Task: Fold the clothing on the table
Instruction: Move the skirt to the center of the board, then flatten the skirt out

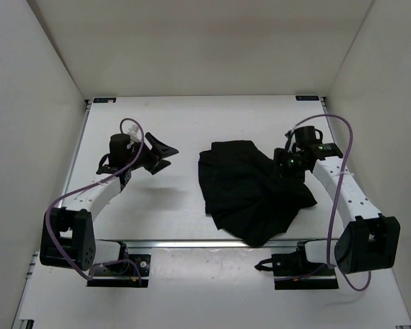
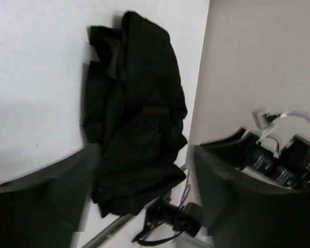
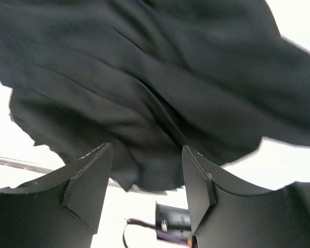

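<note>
Where the right claw (image 1: 282,167) overlaps the clothing (image 1: 243,188), black-on-black hides its outline.

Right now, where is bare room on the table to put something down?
Bare: the far strip of table between the clothing and back wall, and the patch between the left hand and the clothing. Crowded: the clothing's right edge, where the right hand sits.

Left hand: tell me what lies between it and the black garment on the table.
Nothing visible. The left hand, open, sits apart from the black garment, with only bare white table between them.
</note>
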